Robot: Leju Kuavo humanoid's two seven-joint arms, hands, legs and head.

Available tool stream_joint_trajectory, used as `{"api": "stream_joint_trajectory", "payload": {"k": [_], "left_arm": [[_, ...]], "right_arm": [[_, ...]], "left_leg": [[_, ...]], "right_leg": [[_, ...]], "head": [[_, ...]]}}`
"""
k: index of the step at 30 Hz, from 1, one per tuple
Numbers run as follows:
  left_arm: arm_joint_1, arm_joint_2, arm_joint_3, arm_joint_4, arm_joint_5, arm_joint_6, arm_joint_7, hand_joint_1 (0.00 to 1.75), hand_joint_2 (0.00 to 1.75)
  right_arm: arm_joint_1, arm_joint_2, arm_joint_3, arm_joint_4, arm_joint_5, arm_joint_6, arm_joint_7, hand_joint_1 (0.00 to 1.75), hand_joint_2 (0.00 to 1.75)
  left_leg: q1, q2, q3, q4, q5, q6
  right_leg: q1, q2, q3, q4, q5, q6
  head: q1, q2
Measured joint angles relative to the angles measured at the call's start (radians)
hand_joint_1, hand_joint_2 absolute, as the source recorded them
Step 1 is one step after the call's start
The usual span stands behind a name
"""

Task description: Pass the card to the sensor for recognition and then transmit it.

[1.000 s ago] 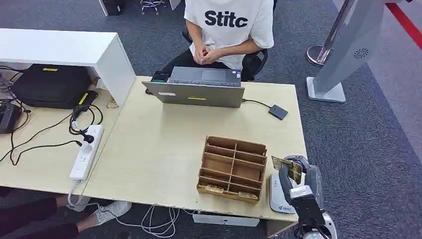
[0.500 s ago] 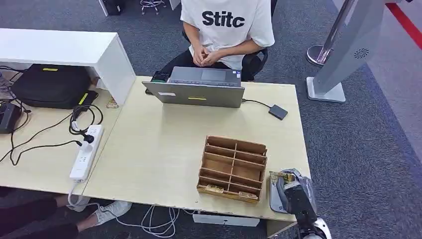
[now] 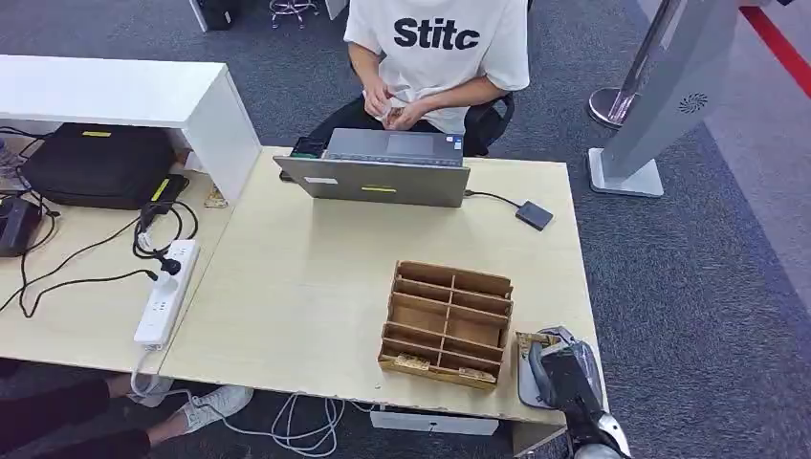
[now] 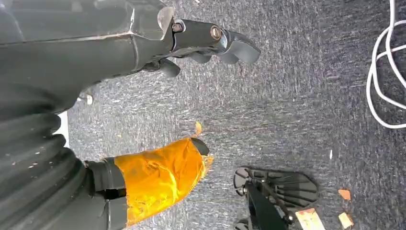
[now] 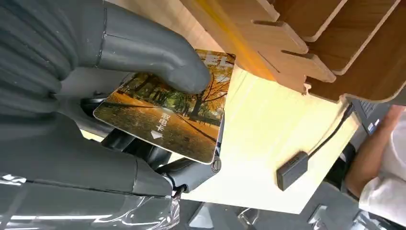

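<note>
At the tabletop's (image 3: 287, 287) near right corner, the right hand (image 3: 566, 371) pinches a card (image 5: 167, 115) between thumb and fingers (image 5: 143, 48) over the grey sensor (image 3: 525, 373), beside a wooden organizer (image 3: 448, 323); the left hand (image 4: 201, 40) hangs empty above the floor, fingers apart.

Count, this frame:
- one autumn-tree printed card (image 5: 167, 117)
- one light-wood slotted organiser (image 3: 448, 323)
- one grey open laptop (image 3: 378, 168)
- one white power strip (image 3: 165, 292)
- one small black reader box (image 3: 535, 214)
- one black bag (image 3: 96, 163)
- one seated person in a white T-shirt (image 3: 435, 48)
</note>
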Motion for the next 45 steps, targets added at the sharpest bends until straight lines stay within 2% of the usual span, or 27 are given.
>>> {"api": "stream_joint_trajectory", "payload": {"k": [16, 20, 23, 26, 28, 31, 35, 37, 39, 42, 45], "left_arm": [[0.000, 0.001, 0.000, 0.000, 0.004, -0.001, 0.000, 0.00, 1.75], [0.001, 0.001, 0.002, 0.000, 0.009, 0.000, 0.000, 0.00, 1.75], [0.001, 0.001, 0.002, 0.000, 0.008, 0.000, 0.000, 0.00, 1.75], [0.001, -0.001, 0.002, 0.000, 0.006, 0.005, 0.000, 0.00, 1.75], [0.001, -0.001, 0.001, 0.000, -0.001, 0.002, -0.003, 0.00, 1.75], [-0.001, 0.000, 0.001, 0.000, -0.013, -0.012, -0.005, 0.00, 1.75], [-0.001, 0.004, -0.006, 0.000, -0.041, -0.032, -0.009, 0.00, 1.75], [-0.004, 0.006, -0.012, 0.000, -0.052, -0.039, -0.010, 0.00, 1.75], [-0.006, 0.010, -0.023, 0.000, -0.068, -0.047, -0.009, 0.00, 1.75], [-0.006, 0.014, -0.036, 0.000, -0.084, -0.052, -0.009, 0.00, 1.75], [-0.007, 0.014, -0.046, 0.000, -0.092, -0.056, -0.005, 0.00, 1.75]], "right_arm": [[0.029, 0.000, 0.000, -0.074, -0.013, 0.017, -0.026, 1.75, 1.75], [0.051, 0.002, 0.006, -0.162, -0.016, 0.007, -0.043, 1.75, 1.75], [0.057, 0.002, 0.023, -0.260, 0.010, -0.035, -0.044, 1.75, 1.75], [0.055, 0.002, 0.057, -0.361, 0.108, -0.116, -0.027, 1.75, 1.75], [0.041, 0.002, 0.094, -0.425, 0.149, -0.132, -0.013, 1.75, 1.75], [-0.023, 0.002, 0.174, -0.486, 0.195, -0.089, 0.048, 1.75, 1.75], [-0.168, 0.013, 0.266, -0.464, 0.205, 0.029, 0.144, 1.75, 1.75], [-0.262, 0.031, 0.299, -0.403, 0.207, 0.064, 0.189, 1.75, 1.75], [-0.369, 0.052, 0.322, -0.303, 0.236, 0.068, 0.239, 1.75, 1.75], [-0.490, 0.080, 0.338, -0.162, 0.273, 0.053, 0.274, 1.75, 1.75], [-0.551, 0.099, 0.338, -0.070, 0.279, 0.051, 0.283, 1.75, 1.75]], "left_leg": [[0.000, 0.000, -0.001, 0.000, 0.000, 0.000], [0.000, 0.000, -0.001, 0.000, 0.000, 0.000], [0.000, 0.000, -0.001, 0.000, 0.000, 0.000], [0.000, 0.000, -0.001, 0.000, 0.000, 0.000], [0.000, 0.000, -0.001, 0.000, 0.000, 0.000], [0.000, 0.001, -0.001, 0.000, 0.000, 0.000], [0.000, 0.001, -0.001, 0.000, 0.001, -0.001], [0.000, 0.001, -0.001, 0.000, 0.002, -0.001], [0.001, 0.001, -0.001, 0.000, 0.003, -0.001], [0.000, 0.000, -0.001, 0.000, 0.004, -0.002], [0.000, -0.001, -0.002, 0.000, 0.004, -0.001]], "right_leg": [[0.000, 0.000, -0.001, 0.000, 0.000, 0.000], [0.000, 0.000, -0.001, 0.000, 0.000, 0.000], [0.000, 0.000, -0.001, 0.000, 0.000, 0.000], [0.000, 0.000, -0.001, 0.000, 0.000, 0.000], [0.000, 0.000, -0.001, 0.001, 0.000, 0.000], [0.000, 0.001, -0.001, 0.001, 0.000, 0.000], [0.000, 0.001, -0.001, 0.001, 0.001, -0.001], [0.000, 0.002, -0.001, 0.002, 0.002, -0.002], [0.000, 0.001, -0.001, 0.002, 0.002, -0.002], [0.000, 0.001, -0.001, 0.002, 0.002, -0.002], [0.000, 0.000, -0.001, 0.002, 0.002, -0.002]], "head": [[0.000, 0.000], [0.000, 0.000], [0.000, 0.000], [0.000, 0.000], [0.000, 0.000], [0.000, 0.000], [0.000, 0.000], [0.000, 0.000], [0.000, 0.000], [-0.001, 0.000], [0.000, 0.000]]}}
